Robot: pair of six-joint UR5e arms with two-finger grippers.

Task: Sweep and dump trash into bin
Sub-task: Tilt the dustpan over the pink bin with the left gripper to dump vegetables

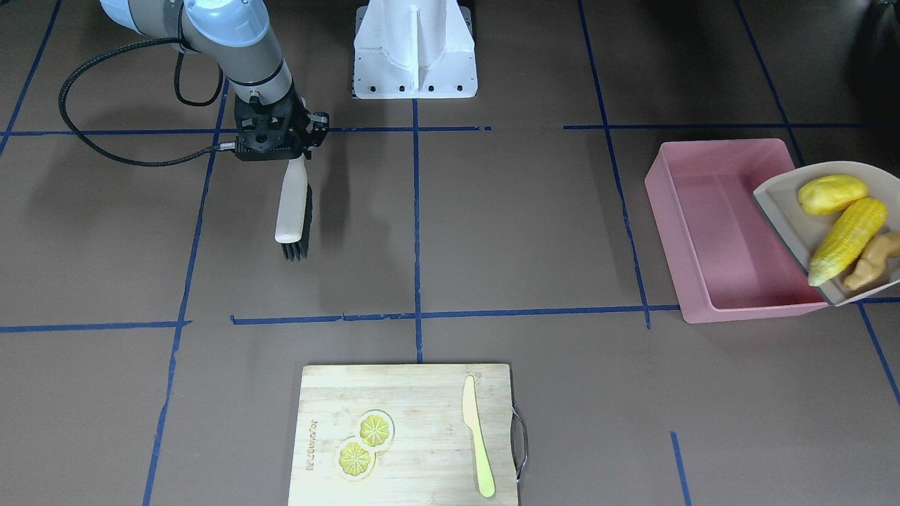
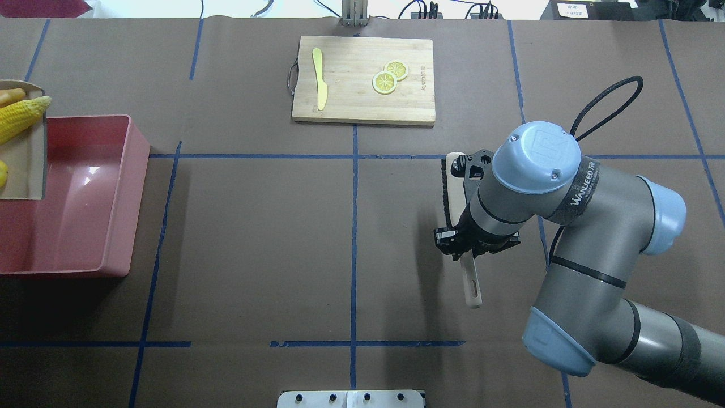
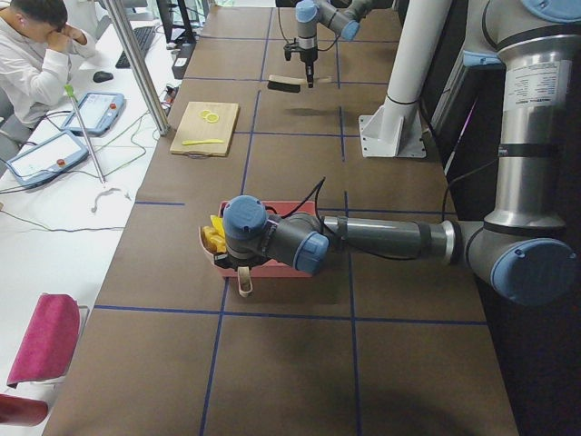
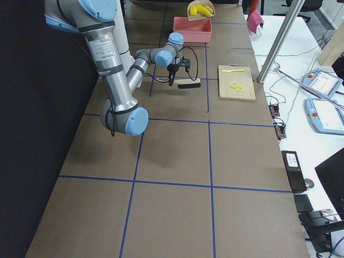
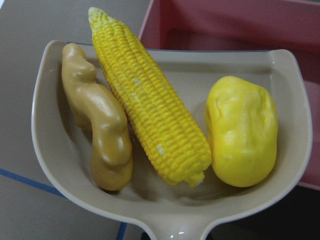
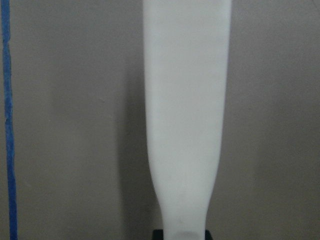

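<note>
The beige dustpan [image 1: 780,204] hangs tilted over the right end of the pink bin [image 1: 710,232]. In it lie the corn cob [image 1: 847,239], the potato [image 1: 832,194] and the ginger root [image 1: 872,261]. The left wrist view shows all three close up: corn [image 5: 150,105], potato [image 5: 242,130], ginger [image 5: 97,120]. My left gripper [image 3: 238,265] sits at the dustpan's handle, shut on it. My right gripper [image 1: 294,153] is shut on a white-handled brush [image 1: 292,204], black bristles low over the table, far from the bin.
A wooden cutting board [image 1: 422,393] at the operators' edge carries two lemon slices [image 1: 365,443] and a pale yellow knife [image 1: 478,443]. The white robot base [image 1: 415,49] stands at the robot's side. A black cable [image 1: 105,154] loops beside the right arm.
</note>
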